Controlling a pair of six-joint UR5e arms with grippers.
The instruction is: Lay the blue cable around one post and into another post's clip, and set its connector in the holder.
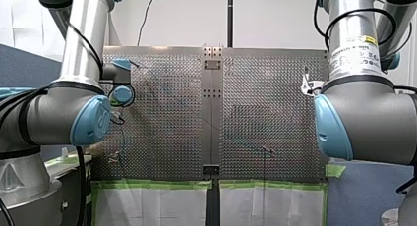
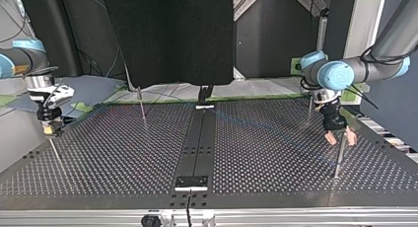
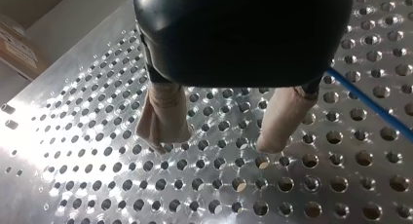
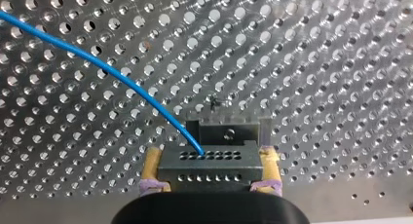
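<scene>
In the right wrist view my right gripper (image 4: 209, 157) is shut on a dark grey connector (image 4: 209, 166) with rows of small holes, held between its yellow pads just above the perforated plate. A blue cable (image 4: 104, 67) leaves the connector's top and curves away over the plate. A dark slotted block (image 4: 229, 130) stands right behind the connector. In the top view this gripper (image 2: 49, 130) hangs at the left edge over a thin post (image 2: 55, 155). My left gripper (image 3: 216, 143) is open, beige pads apart, nothing between them; the blue cable (image 3: 372, 107) runs beside it. At the top view's right it (image 2: 339, 136) hovers by a post (image 2: 339, 160).
Another thin post (image 2: 142, 102) stands at the back left of the top view. A dark centre strip (image 2: 197, 138) with a bracket (image 2: 192, 181) splits the perforated table. In the front view both arms' elbows hide the grippers; green tape (image 1: 157, 184) lines the plate's near edge.
</scene>
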